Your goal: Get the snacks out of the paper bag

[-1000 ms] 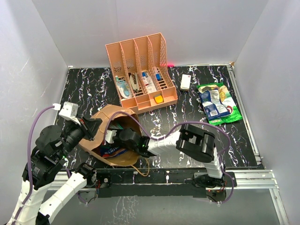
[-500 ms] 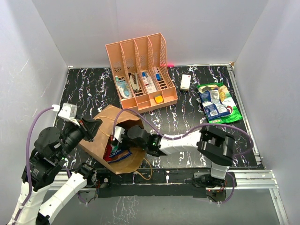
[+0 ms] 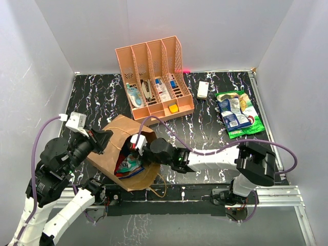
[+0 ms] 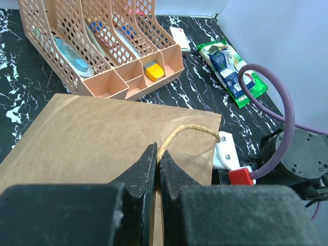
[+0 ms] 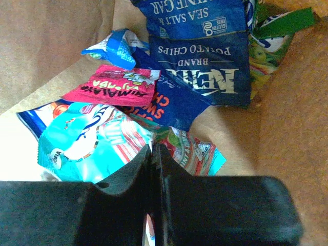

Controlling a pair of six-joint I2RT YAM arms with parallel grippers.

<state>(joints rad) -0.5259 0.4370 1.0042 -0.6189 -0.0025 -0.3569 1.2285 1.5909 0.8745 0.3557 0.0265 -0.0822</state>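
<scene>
The brown paper bag (image 3: 110,141) lies tipped at the near left, its mouth facing right. My left gripper (image 3: 104,139) is shut on the bag's twine handle (image 4: 190,129) above the bag's flat side (image 4: 92,128). My right gripper (image 3: 137,158) reaches into the mouth, its jaws closed on the edge of a teal packet (image 5: 87,141). Inside the bag (image 5: 289,128) lie a dark blue chip bag (image 5: 205,61), a pink packet (image 5: 115,84) and another teal and red packet (image 5: 200,151). A green chip bag (image 3: 247,122) with a dark blue packet (image 3: 230,114) on it lies on the table at the right.
The orange file rack (image 3: 154,56) with small toiletries stands at the back centre, and it also shows in the left wrist view (image 4: 102,46). A small white box (image 3: 203,89) lies to its right. The bag's second handle (image 3: 160,185) trails near the front rail. Grey walls close three sides.
My right arm has stretched out, its elbow swinging right, and its gripper has drawn back toward the bag's mouth. A teal packet now shows there. My left gripper kept its hold.
</scene>
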